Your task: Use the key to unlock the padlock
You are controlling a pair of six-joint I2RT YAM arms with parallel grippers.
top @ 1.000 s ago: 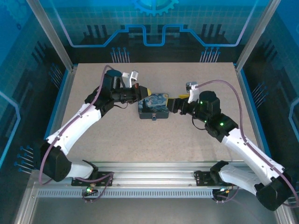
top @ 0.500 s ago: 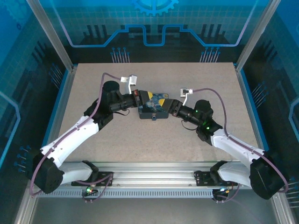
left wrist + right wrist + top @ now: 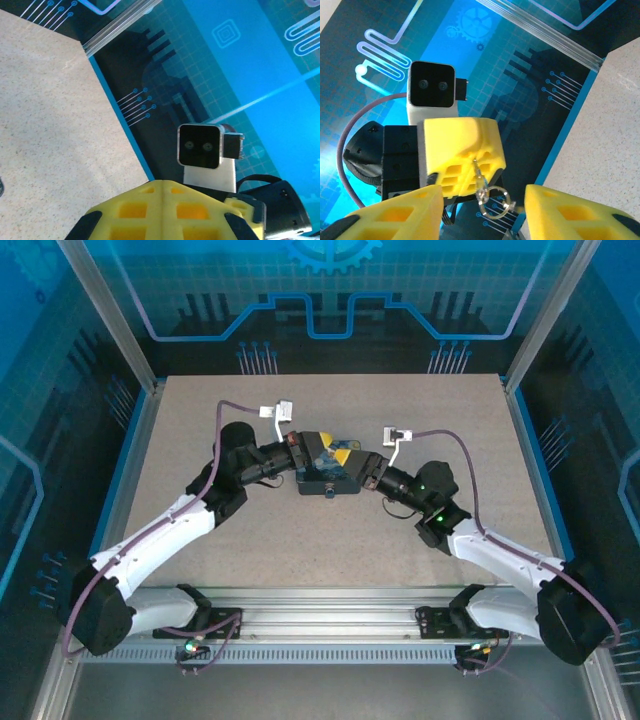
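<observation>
While both arms meet at the painted tin [image 3: 328, 480] in the middle of the table [image 3: 300, 540], the left end effector [image 3: 462, 157] is closed, pinching the thin key [image 3: 478, 175], a wire ring [image 3: 492, 202] dangling below it; the right end effector [image 3: 482, 200] is open, one finger on either side of that ring

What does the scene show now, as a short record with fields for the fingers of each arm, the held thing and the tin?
left fingers: shut, pinching a thin metal piece
held thing: seemingly the key, with a wire ring hanging below it
right fingers: open, one on each side of the ring, not touching it
tin: on the table, under the spot where both arms meet
</observation>
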